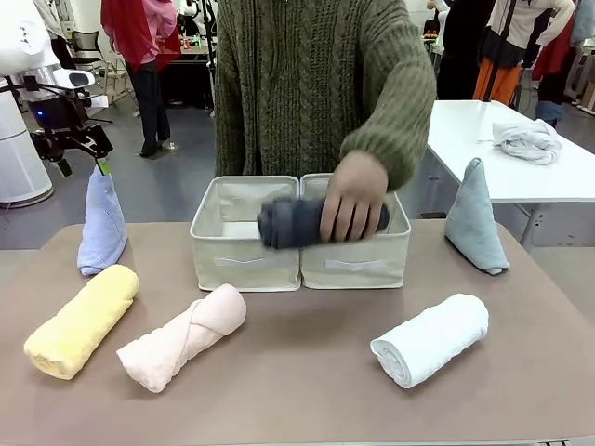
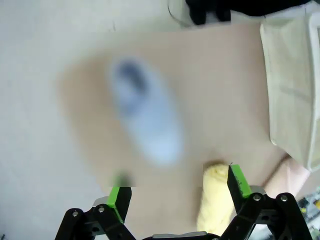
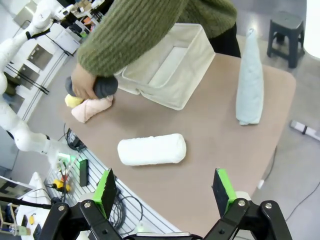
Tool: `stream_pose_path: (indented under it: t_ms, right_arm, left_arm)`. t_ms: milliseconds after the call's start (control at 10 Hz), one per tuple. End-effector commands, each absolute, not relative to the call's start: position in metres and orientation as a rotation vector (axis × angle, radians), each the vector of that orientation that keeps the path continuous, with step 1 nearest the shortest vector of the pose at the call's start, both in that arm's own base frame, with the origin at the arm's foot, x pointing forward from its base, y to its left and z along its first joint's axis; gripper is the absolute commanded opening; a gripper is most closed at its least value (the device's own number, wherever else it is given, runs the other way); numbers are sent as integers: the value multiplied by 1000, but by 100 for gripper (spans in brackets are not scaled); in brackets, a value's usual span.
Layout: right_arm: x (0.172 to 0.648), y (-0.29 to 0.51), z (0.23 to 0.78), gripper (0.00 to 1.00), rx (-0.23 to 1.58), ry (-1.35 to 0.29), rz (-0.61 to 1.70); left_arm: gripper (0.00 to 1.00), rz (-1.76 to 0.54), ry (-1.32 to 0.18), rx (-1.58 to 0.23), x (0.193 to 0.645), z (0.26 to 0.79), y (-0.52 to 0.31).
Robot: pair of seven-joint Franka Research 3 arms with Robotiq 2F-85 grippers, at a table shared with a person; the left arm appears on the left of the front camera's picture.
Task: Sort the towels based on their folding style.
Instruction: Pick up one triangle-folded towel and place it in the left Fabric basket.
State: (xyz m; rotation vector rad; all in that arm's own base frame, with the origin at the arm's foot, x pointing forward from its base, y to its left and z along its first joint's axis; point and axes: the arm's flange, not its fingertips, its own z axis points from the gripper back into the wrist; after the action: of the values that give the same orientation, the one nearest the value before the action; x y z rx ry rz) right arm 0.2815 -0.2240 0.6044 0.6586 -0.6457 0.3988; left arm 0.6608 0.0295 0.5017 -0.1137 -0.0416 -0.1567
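Periwinkle terry first: the periwinkle cone (image 1: 102,223) stands upright at the far left of the desk (image 1: 307,390). The left hand (image 1: 82,160) hovers just above its tip, fingers apart and pointing down, its arm reaching in from the left. The step looks like a grasp on that cone. Drop straight down so the fingers straddle the narrow upper part, close softly so the fold holds, and lift clear of the yellow roll (image 1: 82,321) in front. The left wrist picture is blurred; the pale smear ahead of the fingers is probably the cone. In the middle, the person's hand (image 1: 353,200) holds the dark grey roll (image 1: 290,223) where the two bins (image 1: 244,265) meet, so wait for it to clear. The right hand (image 3: 165,192) hangs high off to the near side of the white roll (image 3: 151,149), fingers apart, empty.
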Motion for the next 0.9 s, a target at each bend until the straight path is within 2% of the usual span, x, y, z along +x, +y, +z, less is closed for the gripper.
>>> stream_pose_path:
  t_ms: [0, 200, 400, 800]
  right_arm:
    - [282, -224, 604, 100, 673, -655, 401]
    - [282, -224, 604, 100, 673, -655, 401]
    - [282, -224, 604, 100, 673, -655, 401]
    - [282, -224, 604, 100, 673, -655, 401]
  left_arm:
    - [100, -210, -212, 24, 643, 480, 24]
    - [100, -242, -293, 66, 642, 463, 21]
    - [100, -244, -327, 10, 648, 455, 20]
    - [100, -223, -324, 44, 663, 457, 20]
